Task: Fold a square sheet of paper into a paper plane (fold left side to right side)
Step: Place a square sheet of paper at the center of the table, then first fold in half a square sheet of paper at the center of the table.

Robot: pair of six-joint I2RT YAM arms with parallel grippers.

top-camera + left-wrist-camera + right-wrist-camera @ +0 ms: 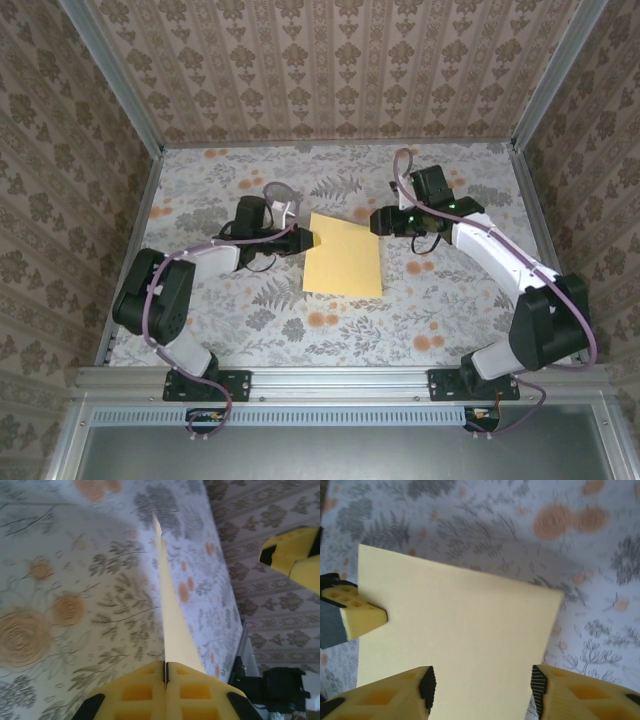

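Note:
The square sheet of paper [343, 255] is held up, pale yellow, over the middle of the flower-print table; a paper plane is out of view. My left gripper [308, 238] is shut on the sheet's left edge. In the left wrist view the sheet [172, 605] runs edge-on out of the closed left gripper [166, 672]. My right gripper [378, 220] stands open at the sheet's far right corner. From the right wrist, the sheet [460, 625] spreads below the right gripper [482, 685], whose jaws hold nothing, and a left fingertip [362, 617] pinches the left edge.
The table [250, 300] has a floral cloth with orange blotches. Metal frame rails [340, 380] border the near edge and the sides, and patterned walls [330, 70] close in the back and flanks.

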